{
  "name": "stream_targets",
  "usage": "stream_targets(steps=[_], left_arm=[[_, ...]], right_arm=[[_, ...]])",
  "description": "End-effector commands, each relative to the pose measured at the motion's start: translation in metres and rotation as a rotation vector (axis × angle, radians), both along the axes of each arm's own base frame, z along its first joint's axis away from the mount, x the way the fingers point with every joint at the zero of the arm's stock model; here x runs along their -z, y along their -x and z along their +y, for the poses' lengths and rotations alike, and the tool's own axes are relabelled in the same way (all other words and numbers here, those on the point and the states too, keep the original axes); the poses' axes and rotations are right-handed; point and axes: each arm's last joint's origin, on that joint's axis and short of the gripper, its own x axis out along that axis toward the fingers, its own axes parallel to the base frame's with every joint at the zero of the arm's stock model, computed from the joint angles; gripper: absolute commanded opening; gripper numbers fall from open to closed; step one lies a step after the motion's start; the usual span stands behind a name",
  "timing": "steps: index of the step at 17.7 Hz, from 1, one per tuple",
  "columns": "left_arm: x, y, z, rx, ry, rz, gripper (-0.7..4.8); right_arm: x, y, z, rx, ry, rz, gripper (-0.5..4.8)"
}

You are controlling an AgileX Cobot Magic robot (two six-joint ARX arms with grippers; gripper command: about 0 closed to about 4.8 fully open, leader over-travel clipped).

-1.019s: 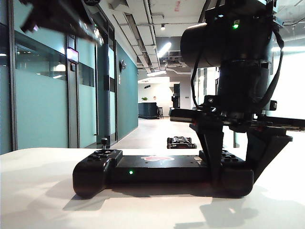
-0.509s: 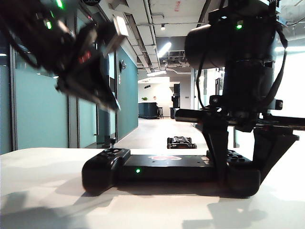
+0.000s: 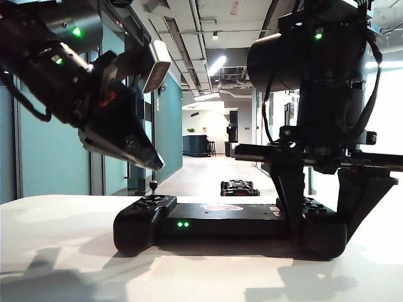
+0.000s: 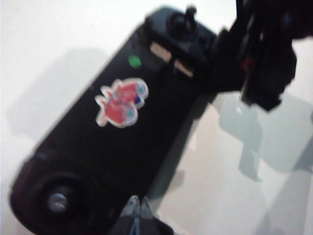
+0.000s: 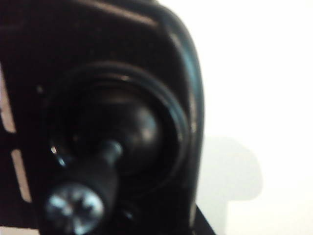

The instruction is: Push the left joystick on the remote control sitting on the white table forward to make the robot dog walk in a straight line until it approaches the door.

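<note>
Remote control [image 3: 230, 220] lay on the white tabletop [image 3: 56, 251], right hand [image 3: 318, 217] clamped across its right end. Left hand [image 3: 148, 160], fingers together, hovered above the left joystick [image 3: 153, 187]. Robot dog [image 3: 239, 187] stood on the corridor floor just beyond the table.

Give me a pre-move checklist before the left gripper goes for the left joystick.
1. Remote control flat on the white table: ok.
2. Right gripper bracing the remote's right end, jaws straddling it: ok.
3. Left gripper over the left joystick: ok, above it, not touching.
4. Left jaws shut for a push: ok, tips look together in the left wrist view.
5. Green LEDs lit: ok.
6. Robot dog on the corridor floor, path ahead open: cannot tell; facing unclear.
</note>
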Motion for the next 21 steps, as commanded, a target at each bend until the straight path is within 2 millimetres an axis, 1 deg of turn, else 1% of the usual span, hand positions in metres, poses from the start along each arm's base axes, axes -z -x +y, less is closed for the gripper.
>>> stream_targets(steps=[1,4,12,15,19,21], left_arm=[[-0.003,-0.003,-0.002,0.012,0.03,-0.046,-0.05],[0.001,-0.006,-0.004,0.012,0.033,-0.053,-0.05],[0.023,-0.015,-0.008,0.008,-0.001,-0.009,-0.05],[0.024,-0.018,-0.008,-0.006,-0.009,-0.038,-0.05],[0.024,-0.025,0.003,-0.047,-0.003,-0.04,-0.05],[0.023,-0.024,0.002,-0.03,0.017,-0.029,-0.05]], right_arm=[[0.002,0.001,-0.001,0.002,0.006,0.013,1.97],[0.002,0.001,0.0,-0.031,0.01,0.01,1.97],[0.002,0.001,-0.001,-0.031,0.01,0.014,1.97],[0.002,0.002,-0.001,-0.031,0.016,0.023,1.97],[0.002,0.002,-0.001,-0.024,0.018,0.027,1.97],[0.002,0.002,-0.001,-0.024,0.018,0.026,1.97]])
